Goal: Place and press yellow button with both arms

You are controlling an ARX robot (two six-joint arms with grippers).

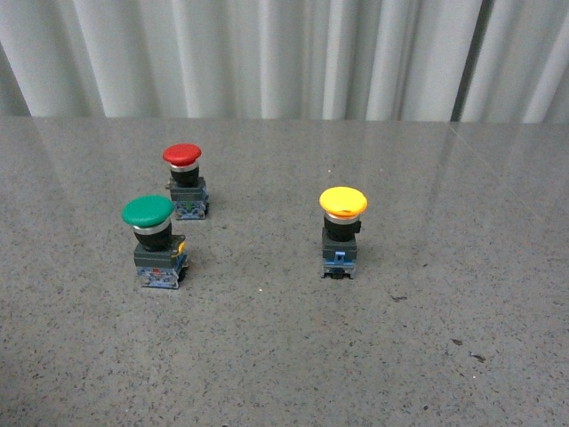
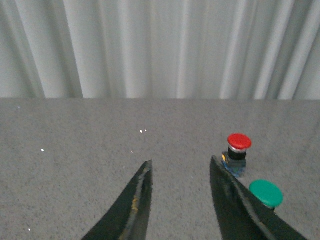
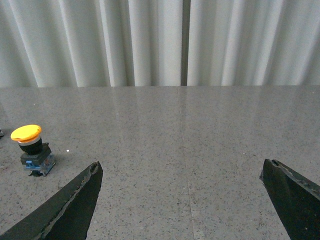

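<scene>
The yellow button stands upright on the grey table, right of centre in the front view, with its black body and blue-grey block below the cap. It also shows in the right wrist view, off beyond one finger. My right gripper is open wide and empty, above bare table. My left gripper is open and empty, with nothing between its fingers. Only a bit of my left arm shows in the front view, at the bottom left corner.
A green-capped switch and a red-capped switch stand at the left of the table. Both show in the left wrist view, the red switch and the green switch beside one finger. A pleated white curtain hangs behind the table.
</scene>
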